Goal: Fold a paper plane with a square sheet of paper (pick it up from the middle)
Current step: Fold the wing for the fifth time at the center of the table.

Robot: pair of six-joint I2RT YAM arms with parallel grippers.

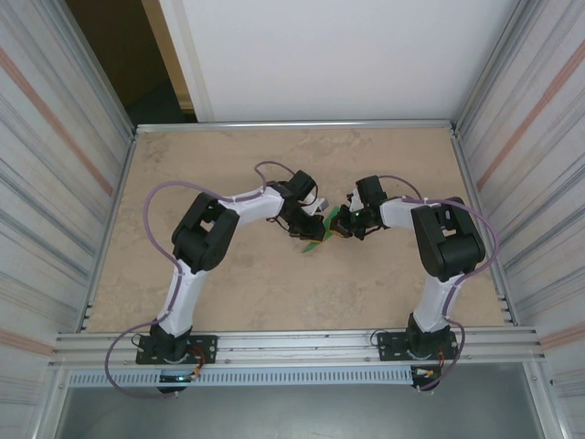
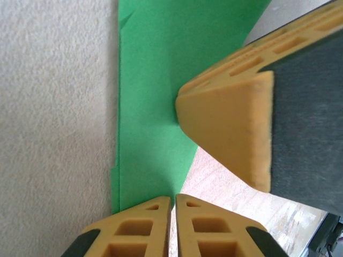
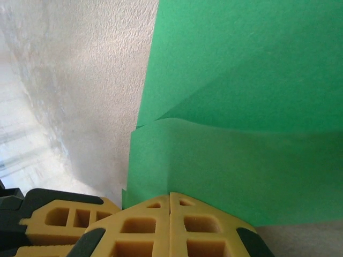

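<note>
The 2 arms reach toward each other over the middle of the table (image 1: pixel 228 283). The left gripper (image 1: pixel 313 225) and the right gripper (image 1: pixel 342 225) meet there, tip near tip. The paper (image 1: pixel 316 241) is between them, close to the table centre. From above it looks like a small green piece with 1 end pointing toward the near edge. I cannot tell if it rests on the table or is lifted a little.

From its own wrist camera, the left gripper has its 2 fingers slightly apart at the tips. The lower edge of the paper goes in between them, but it is not pinching the paper. A yellow finger of the right gripper comes in from the right and touches the green sheet at its right edge.

The right gripper, from its own camera, is closed tight, tips together on the lower edge of the paper. Here the paper shows more than 1 layer: a flap lies over the sheet, and a slanted crease runs up to the right. A finger of the left gripper is just beside, at the lower left.
</note>
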